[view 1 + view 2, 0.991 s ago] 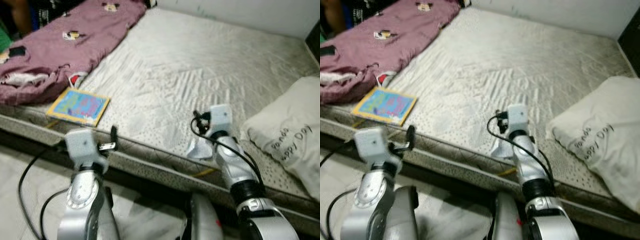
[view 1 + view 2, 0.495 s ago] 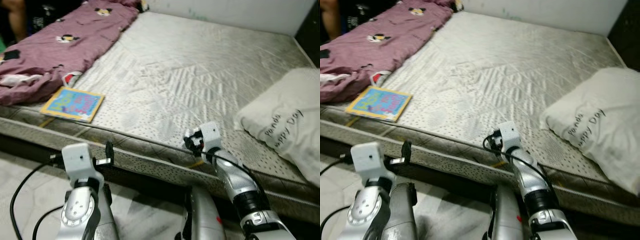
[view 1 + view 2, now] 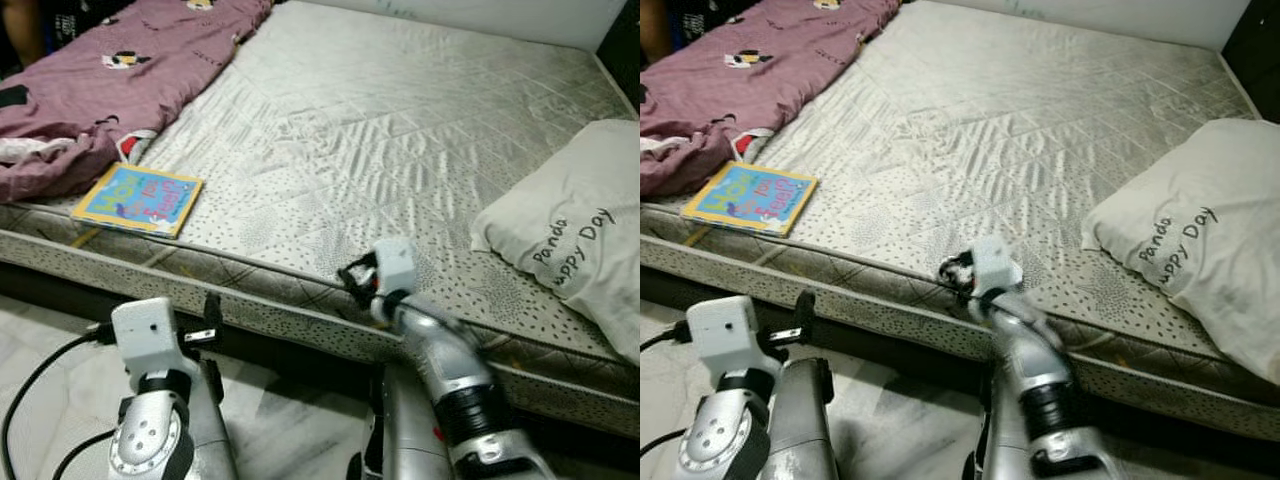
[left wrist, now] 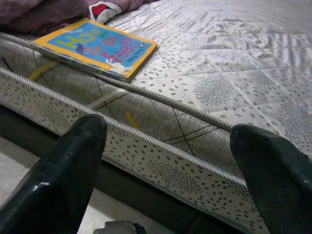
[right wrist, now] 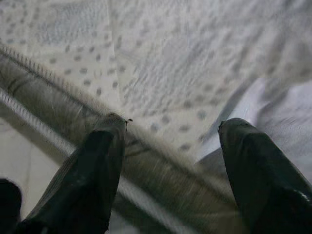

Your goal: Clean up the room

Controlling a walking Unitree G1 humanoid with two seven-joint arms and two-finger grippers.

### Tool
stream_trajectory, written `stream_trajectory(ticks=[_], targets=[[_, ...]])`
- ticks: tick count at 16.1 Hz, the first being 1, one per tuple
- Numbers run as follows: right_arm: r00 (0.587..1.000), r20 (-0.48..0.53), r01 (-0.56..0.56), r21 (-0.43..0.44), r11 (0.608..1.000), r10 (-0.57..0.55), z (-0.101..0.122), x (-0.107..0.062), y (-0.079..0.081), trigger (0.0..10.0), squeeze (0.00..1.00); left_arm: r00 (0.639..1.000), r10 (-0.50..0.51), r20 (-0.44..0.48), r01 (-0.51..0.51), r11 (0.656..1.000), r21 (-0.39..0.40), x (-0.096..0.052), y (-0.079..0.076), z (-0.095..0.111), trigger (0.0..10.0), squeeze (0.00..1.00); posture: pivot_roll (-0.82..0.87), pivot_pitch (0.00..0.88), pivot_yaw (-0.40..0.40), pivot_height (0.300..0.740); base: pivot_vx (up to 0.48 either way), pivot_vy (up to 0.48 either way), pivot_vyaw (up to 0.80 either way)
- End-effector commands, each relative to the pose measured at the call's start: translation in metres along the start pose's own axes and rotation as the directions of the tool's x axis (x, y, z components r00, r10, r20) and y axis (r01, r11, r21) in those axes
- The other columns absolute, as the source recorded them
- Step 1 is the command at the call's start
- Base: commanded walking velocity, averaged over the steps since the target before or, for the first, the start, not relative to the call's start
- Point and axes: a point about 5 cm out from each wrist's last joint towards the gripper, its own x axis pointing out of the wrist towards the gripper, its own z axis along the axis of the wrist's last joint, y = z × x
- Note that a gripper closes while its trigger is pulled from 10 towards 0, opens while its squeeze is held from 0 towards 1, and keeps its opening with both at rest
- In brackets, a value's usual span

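- Purple blanket [image 3: 100, 80] with small cartoon prints lies bunched at the far left of the bed, its edge just beside a book.
- Bright yellow-bordered children's book [image 3: 138, 198] lies flat near the front left edge of the mattress [image 3: 400, 110], apart from both grippers; the left wrist view shows it [image 4: 95, 48] lying beyond the piped mattress edge.
- Left gripper [image 4: 165, 165] hangs low in front of the bed's side, over the pale tiled floor [image 3: 40, 340], with its fingers [image 4: 63, 170] spread wide apart and nothing between them.
- Grey quilted mattress, dotted along its border, is bare across the middle.
- Right gripper [image 5: 170, 161] is at the front edge of the mattress, right of centre; its fingers [image 5: 92, 175] stand apart and hold nothing, and the view is blurred.
- A pale, crumpled piece of cloth or paper [image 5: 273, 107] lies on the mattress just beside one finger of the right gripper; what it is cannot be told.
- White pillow [image 3: 570, 230] with the words "Panda Happy Day" rests at the right side of the bed, well apart from the book.
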Motion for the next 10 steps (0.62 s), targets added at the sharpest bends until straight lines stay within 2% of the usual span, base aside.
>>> stream_trajectory(ticks=[1,5,7,10], targets=[[1.000,0.013,0.027,-0.010,1.000,-0.027,0.003,0.006,0.007,10.0,0.00,1.000,0.013,-0.001,-0.013,1.000,0.007,-0.006,0.001,0.003,10.0,0.00,0.16,0.100,-0.083,0.516,0.000,0.000,0.00],[0.991,0.056,0.123,0.011,0.992,-0.123,0.013,0.021,0.019,10.0,0.00,1.000,0.029,-0.009,-0.029,0.999,0.024,-0.013,0.007,0.005,10.0,0.00,0.18,0.107,-0.077,0.516,0.000,0.000,0.00],[0.981,0.101,0.167,0.027,0.986,-0.168,0.027,0.026,0.023,10.0,0.00,1.000,0.031,-0.004,-0.031,0.999,0.025,-0.014,0.006,0.009,10.0,0.00,0.20,0.116,-0.078,0.516,0.000,0.000,0.00],[0.977,0.133,0.163,0.037,0.986,-0.167,0.037,0.027,0.024,10.0,0.00,0.999,0.038,-0.011,-0.038,0.999,0.022,-0.019,0.007,0.009,10.0,0.00,0.20,0.126,-0.083,0.516,0.000,0.000,0.00]])
